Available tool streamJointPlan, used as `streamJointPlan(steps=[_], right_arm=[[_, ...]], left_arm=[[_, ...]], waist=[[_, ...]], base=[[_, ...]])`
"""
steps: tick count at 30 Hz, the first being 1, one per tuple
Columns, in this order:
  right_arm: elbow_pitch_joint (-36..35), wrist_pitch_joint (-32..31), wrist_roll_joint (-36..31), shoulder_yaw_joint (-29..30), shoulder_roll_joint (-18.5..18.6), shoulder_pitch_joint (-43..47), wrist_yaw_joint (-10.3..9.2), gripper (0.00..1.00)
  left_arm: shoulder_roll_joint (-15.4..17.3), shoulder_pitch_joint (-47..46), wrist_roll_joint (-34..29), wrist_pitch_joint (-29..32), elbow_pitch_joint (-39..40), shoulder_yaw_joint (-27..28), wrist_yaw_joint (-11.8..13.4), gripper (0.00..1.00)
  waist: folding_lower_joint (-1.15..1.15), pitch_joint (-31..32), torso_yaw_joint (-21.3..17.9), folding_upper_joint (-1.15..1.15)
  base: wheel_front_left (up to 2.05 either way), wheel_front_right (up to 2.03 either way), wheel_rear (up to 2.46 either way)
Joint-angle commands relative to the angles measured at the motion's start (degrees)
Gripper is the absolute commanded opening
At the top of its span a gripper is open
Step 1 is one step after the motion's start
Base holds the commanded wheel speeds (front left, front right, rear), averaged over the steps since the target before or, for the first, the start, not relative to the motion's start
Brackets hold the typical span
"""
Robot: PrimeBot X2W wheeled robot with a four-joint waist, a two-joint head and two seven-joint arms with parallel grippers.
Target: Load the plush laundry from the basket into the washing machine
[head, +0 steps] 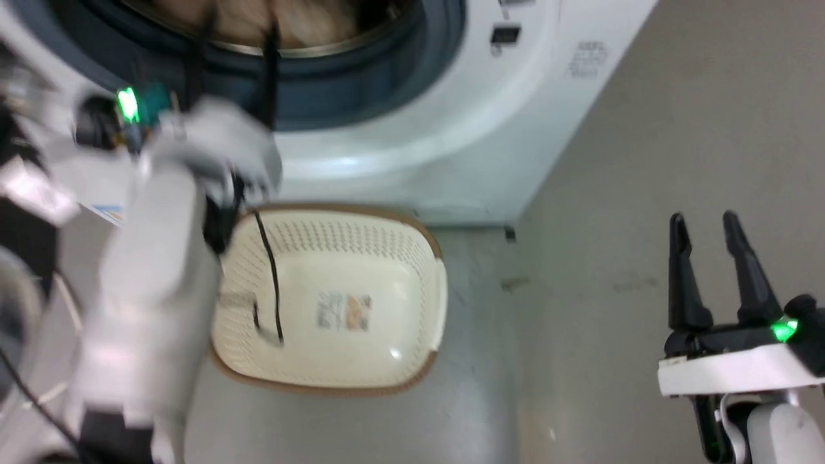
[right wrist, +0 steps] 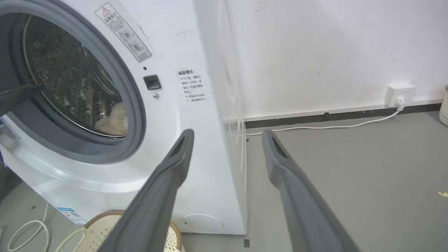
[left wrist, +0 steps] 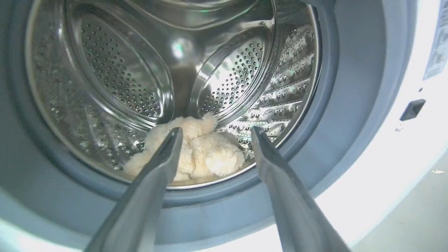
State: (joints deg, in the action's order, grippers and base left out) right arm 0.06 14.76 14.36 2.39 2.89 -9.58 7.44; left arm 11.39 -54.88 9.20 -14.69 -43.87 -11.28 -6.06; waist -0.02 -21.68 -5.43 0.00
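Left gripper [left wrist: 216, 129] fingers spread wide, empty, facing plush laundry [left wrist: 196, 152] inside washing machine [left wrist: 353, 105].

1. You had a grey floor [head: 612, 193] carrying everything here.
2. The washing machine [head: 451, 129] stood on it, its back toward a white wall [right wrist: 315, 52].
3. The basket [head: 387, 270] sat on the floor just in front of the machine's base.
4. A white cable [right wrist: 332, 126] ran along the floor from beside the machine to a socket box [right wrist: 399, 94] at the wall's foot.
5. More looped white cord [right wrist: 21, 227] lay near the machine's front corner.
6. A small yellowish scrap [right wrist: 441, 193] lay well apart on bare floor.
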Motion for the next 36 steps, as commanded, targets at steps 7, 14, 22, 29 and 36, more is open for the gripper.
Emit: streamJointPlan(steps=[7, 14, 22, 29, 36], right_arm=[[0.64, 0.24, -0.40, -0.14, -0.02, 5.24, 0.05, 1.00], [0.71, 0.24, -0.31, -0.30, -0.02, 9.48, 0.05, 1.00], [-0.12, 0.24, -2.44, -0.42, -0.02, 12.87, 0.05, 1.00], [-0.11, 0.24, -3.02, -0.71, -0.02, 14.71, 0.05, 1.00], [0.39, 0.24, -2.96, -0.72, -0.02, 14.58, 0.05, 1.00]], left_arm=[[-0.92, 20.12, 1.85, -0.29, 14.04, 2.20, 2.05, 1.00], [-1.59, 38.21, 1.08, -0.30, 26.45, 4.38, 6.08, 1.00], [-3.09, 51.09, -1.49, -0.30, 35.27, 3.25, 8.44, 1.00], [-4.35, 54.44, -1.86, -0.30, 36.37, 3.26, 9.57, 1.00], [-5.33, 54.65, -1.80, -0.30, 35.57, 3.26, 9.35, 1.00]], waist=[[0.02, 12.75, 5.79, 0.00], [0.02, 17.61, 6.82, 0.00], [0.02, 19.83, 7.58, 0.00], [0.02, 20.10, 8.11, 0.00], [0.02, 20.08, 8.52, 0.00]], base=[[0.00, 0.00, 0.00], [0.00, 0.00, 0.00], [0.00, 0.00, 0.00], [0.00, 0.00, 0.00], [0.00, 0.00, 0.00]])
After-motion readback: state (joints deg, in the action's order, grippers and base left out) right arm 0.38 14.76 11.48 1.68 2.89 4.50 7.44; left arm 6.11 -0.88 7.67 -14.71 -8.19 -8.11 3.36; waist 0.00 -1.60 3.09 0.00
